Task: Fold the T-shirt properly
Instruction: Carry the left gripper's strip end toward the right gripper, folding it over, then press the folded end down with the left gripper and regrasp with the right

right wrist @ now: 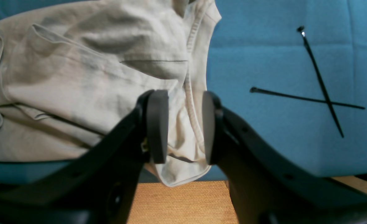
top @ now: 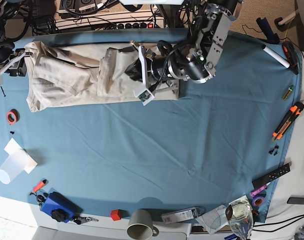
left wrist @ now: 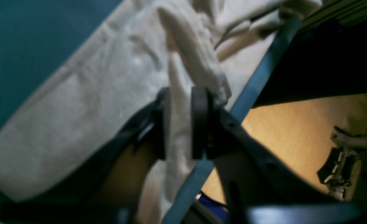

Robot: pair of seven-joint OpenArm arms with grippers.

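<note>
The beige T-shirt (top: 66, 75) lies crumpled along the far edge of the teal table cloth (top: 167, 150). At its right end, my left gripper (top: 138, 75) points left above the cloth. In the left wrist view, the left gripper (left wrist: 181, 124) is nearly closed above a raised fold of the T-shirt (left wrist: 93, 93), right at the table's edge. My right gripper (top: 19, 60) is at the shirt's left end. Its pads stand apart there, and the right gripper (right wrist: 183, 127) is part open above a hemmed edge of the T-shirt (right wrist: 77, 77) that droops slightly over the table edge.
Two black zip ties (right wrist: 323, 99) lie crossed on the cloth beside the right gripper. A red tape ring (top: 11, 117), a white cup (top: 11, 167), a blue tool (top: 57, 205) and a grey mug (top: 141, 225) sit along the left and near sides. Orange box cutters (top: 288, 120) lie far right.
</note>
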